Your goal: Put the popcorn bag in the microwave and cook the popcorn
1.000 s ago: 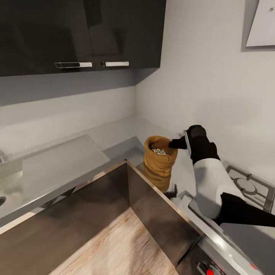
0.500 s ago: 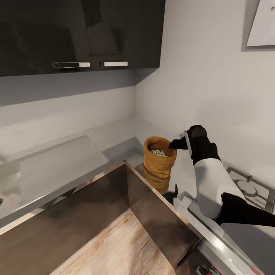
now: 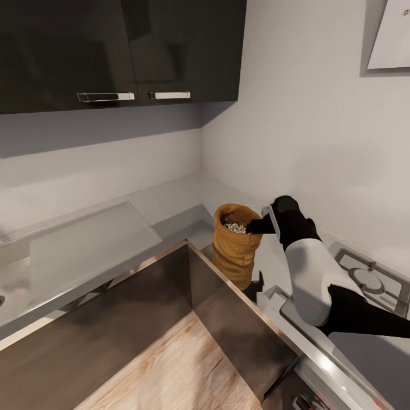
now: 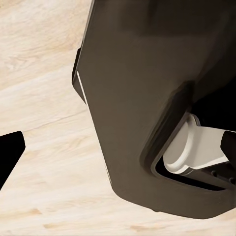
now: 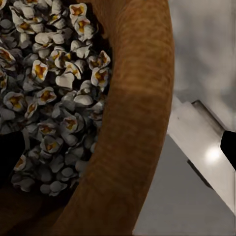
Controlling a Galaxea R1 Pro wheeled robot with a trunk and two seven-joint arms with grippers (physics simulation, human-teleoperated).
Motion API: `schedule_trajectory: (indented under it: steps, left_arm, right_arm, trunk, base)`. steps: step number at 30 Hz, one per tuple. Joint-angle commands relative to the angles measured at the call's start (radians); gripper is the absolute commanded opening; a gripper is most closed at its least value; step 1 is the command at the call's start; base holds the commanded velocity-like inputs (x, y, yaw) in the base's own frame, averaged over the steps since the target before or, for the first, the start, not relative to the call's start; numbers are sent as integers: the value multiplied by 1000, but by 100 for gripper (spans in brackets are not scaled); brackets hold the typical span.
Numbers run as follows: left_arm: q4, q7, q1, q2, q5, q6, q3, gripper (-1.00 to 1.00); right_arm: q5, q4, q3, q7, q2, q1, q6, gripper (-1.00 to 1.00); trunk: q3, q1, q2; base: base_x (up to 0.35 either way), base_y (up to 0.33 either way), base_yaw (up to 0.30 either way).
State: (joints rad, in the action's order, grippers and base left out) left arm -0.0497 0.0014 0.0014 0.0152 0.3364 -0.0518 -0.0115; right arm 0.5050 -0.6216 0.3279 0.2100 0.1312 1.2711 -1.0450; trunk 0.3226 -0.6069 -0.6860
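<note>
No readable text anywhere: nothing printed on the popcorn bag [image 3: 235, 245], nor on the dark cabinets [image 3: 122, 51] above it. No labels, no numbers.

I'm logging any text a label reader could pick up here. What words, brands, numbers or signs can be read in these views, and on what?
None can be read.
The popcorn bag: plain burlap, no print.
The dark wall cabinets: bare doors, only metal handles.
The white hood: no marking.
The countertop and the gas hob: no lettering.
The right tool at the bag's rim: no label.
</note>
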Motion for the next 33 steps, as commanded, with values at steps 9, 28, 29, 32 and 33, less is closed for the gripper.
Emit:
schedule_trajectory:
  steps: [9,28,29,32,33]
  left_arm:
    - [-1,0,0,0,3,-2,-1,100]
    - [-1,-1,0,0,0,-2,-1,100]
    - [-1,-1,0,0,0,-2,-1,100]
    - [-1,-1,0,0,0,-2,-1,100]
    - [-1,-1,0,0,0,-2,-1,100]
  right_arm:
    - [10,0,7,7,1,1,-2,100]
    - [14,8,106,-12,5,-13,124,100]
    - [14,8,106,-12,5,-13,127,100]
    - [14,8,106,-15,5,-7,148,100]
    - [13,8,106,-15,5,-7,158,100]
  trunk:
    - [1,0,-1]
    - [1,0,-1]
    - [1,0,-1]
    - [1,0,-1]
    - [1,0,-1]
  base:
    - [0,0,0]
    - [0,0,0]
    - [0,0,0]
    - [0,0,0]
    - [0,0,0]
